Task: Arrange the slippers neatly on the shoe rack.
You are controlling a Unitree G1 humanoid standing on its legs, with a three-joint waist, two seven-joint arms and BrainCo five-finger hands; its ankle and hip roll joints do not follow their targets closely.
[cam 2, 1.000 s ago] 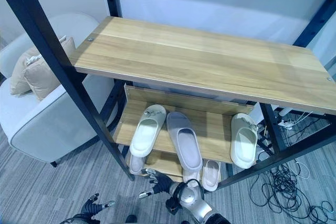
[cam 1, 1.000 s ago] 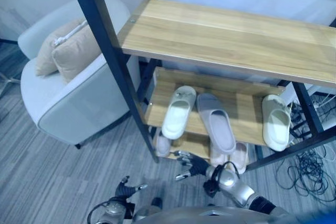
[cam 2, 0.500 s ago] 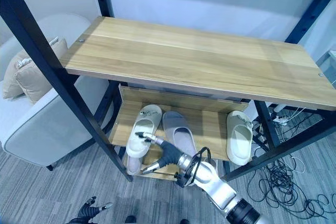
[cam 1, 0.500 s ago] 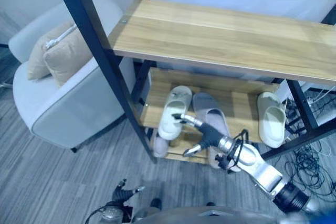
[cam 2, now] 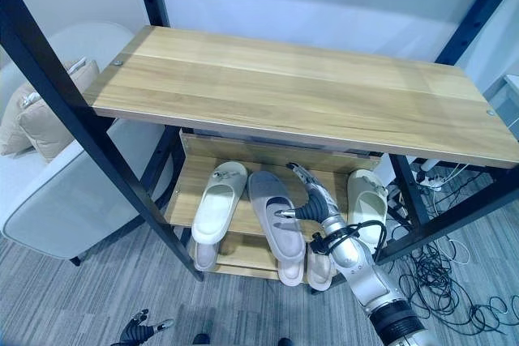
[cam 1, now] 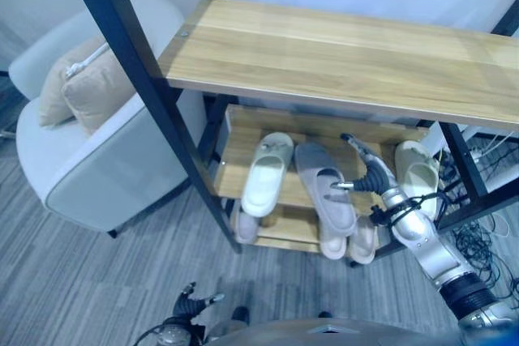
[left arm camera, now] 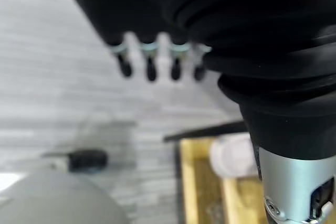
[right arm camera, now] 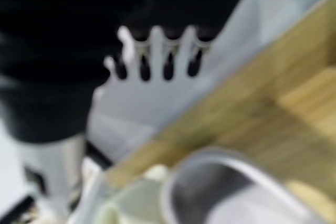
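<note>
On the rack's middle shelf [cam 1: 235, 160] lie a white slipper [cam 1: 268, 174] at the left, a grey slipper [cam 1: 324, 190] in the middle and another white slipper [cam 1: 419, 169] at the right. The grey one sticks out over the front edge. My right hand [cam 1: 369, 173] is open between the grey slipper and the right white one, fingers stretched toward the back and thumb over the grey slipper's foot opening. In the right wrist view its fingers [right arm camera: 157, 59] are up and to the left of the grey slipper [right arm camera: 210, 192]. My left hand [cam 1: 188, 307] hangs open low by the floor.
Pale pink slippers [cam 1: 362, 237] lie on the bottom shelf, with another [cam 1: 245, 224] at its left end. The wide wooden top shelf [cam 1: 340, 54] overhangs the work. Dark frame posts [cam 1: 146, 79] stand at the corners. A grey armchair [cam 1: 89, 160] with a cushion is left; cables [cam 2: 442, 281] lie on the floor right.
My right hand has risen from the floor in front of the rack, passed over the grey slipper and now sits at its right side. The camera has shifted a little.
</note>
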